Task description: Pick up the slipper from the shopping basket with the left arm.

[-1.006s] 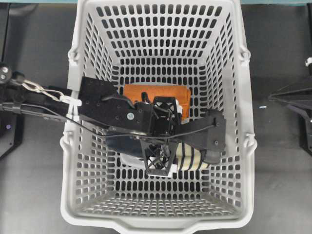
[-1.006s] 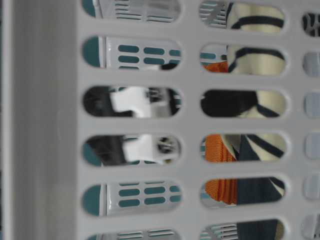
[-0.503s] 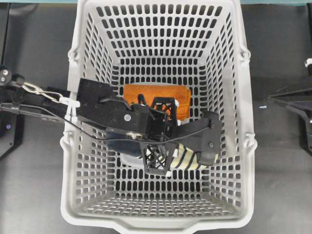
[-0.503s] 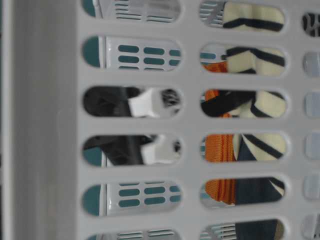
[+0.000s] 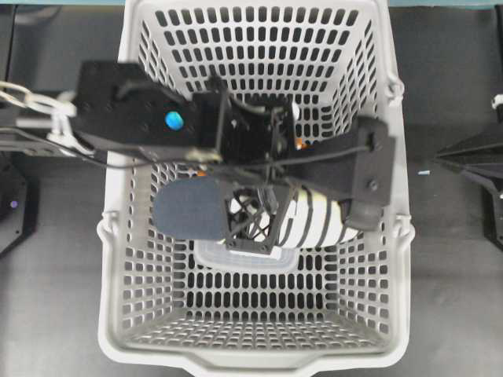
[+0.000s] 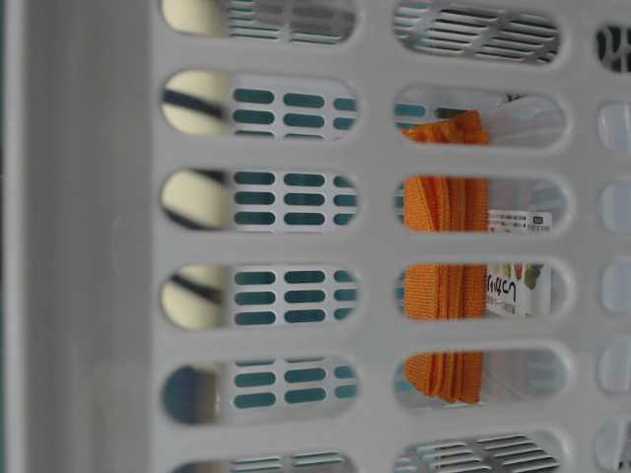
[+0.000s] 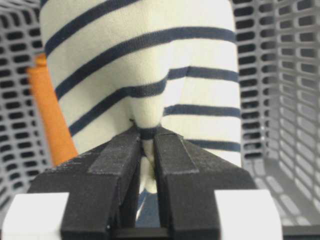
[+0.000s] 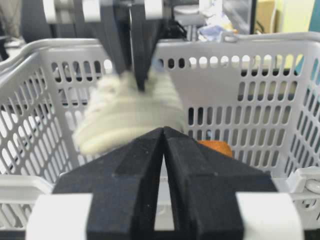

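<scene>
One dark matte tabletop (image 5: 55,314) carries the whole set, with black stands at its left and right margins. Beyond it, in the right wrist view, lies a cluttered, out-of-focus room.

One large light-grey plastic shopping basket (image 5: 397,259) with slotted walls and floor fills the middle of the overhead view. Its rounded rim is unobstructed on the near side. The floor toward the near wall is bare, apart from a translucent flat lidded container (image 5: 247,259) partly under the gripper.

One black boxy left arm (image 5: 141,118), blue dot on its body, crosses the basket's left rim and hangs over the interior, wrist bent downward.

One soft cream slipper with thin navy stripes and dark navy insole (image 5: 310,224) hangs inside the basket (clear of the floor, as the right wrist view shows), pinched at a fold of its upper.

One folded orange cloth (image 6: 444,296) lies on the basket floor.

One left gripper (image 7: 146,142), lattice-fingered, clamped tight on the slipper's striped fabric.

One right gripper (image 8: 164,137), outside the basket's right side, jaws pressed together on nothing.
</scene>
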Tool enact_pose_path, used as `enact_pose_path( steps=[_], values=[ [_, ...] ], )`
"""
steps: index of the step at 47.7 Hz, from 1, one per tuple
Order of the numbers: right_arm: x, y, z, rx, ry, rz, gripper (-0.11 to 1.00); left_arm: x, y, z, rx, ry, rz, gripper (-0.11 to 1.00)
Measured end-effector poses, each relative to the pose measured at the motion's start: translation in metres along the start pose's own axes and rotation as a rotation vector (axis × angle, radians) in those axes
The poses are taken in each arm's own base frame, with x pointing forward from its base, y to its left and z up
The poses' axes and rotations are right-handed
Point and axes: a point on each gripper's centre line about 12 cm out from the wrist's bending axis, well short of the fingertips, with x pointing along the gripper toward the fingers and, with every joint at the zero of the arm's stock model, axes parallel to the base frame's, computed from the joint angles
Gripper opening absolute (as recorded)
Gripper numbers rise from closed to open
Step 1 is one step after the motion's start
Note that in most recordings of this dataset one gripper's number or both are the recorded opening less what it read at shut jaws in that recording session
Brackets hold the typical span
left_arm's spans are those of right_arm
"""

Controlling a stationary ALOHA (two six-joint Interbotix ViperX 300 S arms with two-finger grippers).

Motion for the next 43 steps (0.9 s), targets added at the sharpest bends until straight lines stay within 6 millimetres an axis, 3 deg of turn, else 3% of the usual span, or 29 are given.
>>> enact_pose_path(
  steps=[8,17,29,43],
  values=[
    [-0.001,0.0,0.001,0.002,-0.008,0.0,-0.01,-0.023,0.0,0.017,0.004,0.004,-0.002,0.06],
    [-0.003,0.0,0.003,0.002,-0.02,0.0,-0.01,-0.03,-0.003,0.023,0.017,0.047,-0.009,0.06],
    [-0.005,0.0,0.003,-0.002,-0.023,0.0,-0.01,-0.027,-0.003,0.023,0.006,0.06,-0.01,0.06],
    [-0.005,0.0,0.003,0.0,-0.023,0.0,-0.01,0.0,-0.004,0.009,-0.001,0.082,-0.01,0.06]
  ],
)
